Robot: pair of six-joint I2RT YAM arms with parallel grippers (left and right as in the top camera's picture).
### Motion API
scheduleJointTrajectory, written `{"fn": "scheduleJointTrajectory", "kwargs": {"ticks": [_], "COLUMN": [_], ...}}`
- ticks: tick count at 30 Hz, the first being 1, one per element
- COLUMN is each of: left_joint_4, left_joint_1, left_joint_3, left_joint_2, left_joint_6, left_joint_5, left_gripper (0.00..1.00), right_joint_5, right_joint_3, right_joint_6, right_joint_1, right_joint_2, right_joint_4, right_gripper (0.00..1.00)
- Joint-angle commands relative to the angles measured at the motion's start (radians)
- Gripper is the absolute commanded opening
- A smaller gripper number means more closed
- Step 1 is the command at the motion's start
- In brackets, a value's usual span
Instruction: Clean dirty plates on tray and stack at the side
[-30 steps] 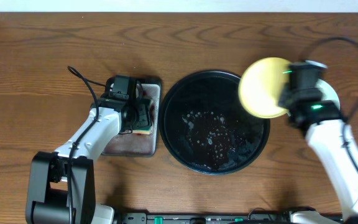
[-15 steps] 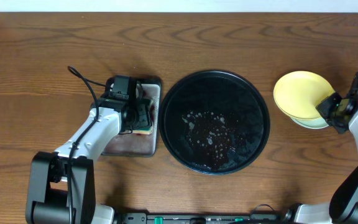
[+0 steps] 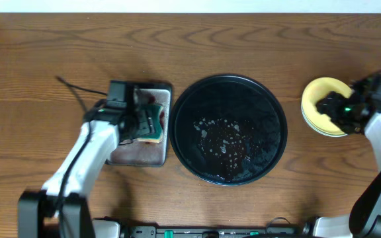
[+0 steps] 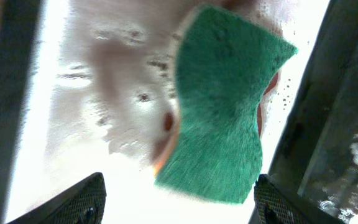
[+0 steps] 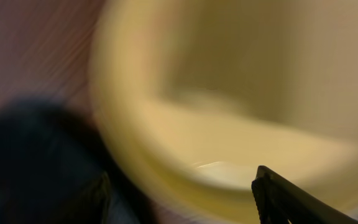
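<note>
Yellow plate [image 3: 315, 99] has left the black tray [image 3: 243, 106] and now lies beneath the spread right hand [image 3: 334, 110]; stacking probably complete.

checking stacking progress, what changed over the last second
The right gripper carried the yellow plate rightward, from over the black tray's right rim to well right of it; it has let go. The left arm shifted slightly. The left gripper stayed over the sponge, the black tray unmoved.
</note>
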Motion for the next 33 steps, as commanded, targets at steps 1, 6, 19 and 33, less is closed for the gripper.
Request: {"fn": "scheduleJointTrajectory", "kwargs": {"ticks": [1,6,19,33], "left_joint_4": [-0.047,-0.101,-0.162,-0.201], "left_joint_1": [0.046,0.078,0.05,0.05], "left_joint_3": [-0.007,-0.008,-0.231,-0.275], "left_joint_2": [-0.113,-0.298,-0.802,-0.835], "left_joint_6": [-0.021,-0.026,-0.087,-0.087], "left_joint_5": [-0.009,-0.01,-0.043,-0.043], "left_gripper": [0.77,0.78,0.83,0.89], "right_joint_5": [-0.101,-0.069,0.08,0.079], "right_joint_3": [0.01,0.01,-0.121,-0.165], "right_joint_6": [-0.156,-0.197,-0.206,-0.17], "right_joint_1": [0.092,0.207,0.296,0.296], "right_joint_2": [-0.005,-0.047,-0.562,-0.827], "right_joint_4": [-0.019,-0.046,-0.158,-0.231], "right_gripper": [0.71,0.68,0.76,0.99]}}
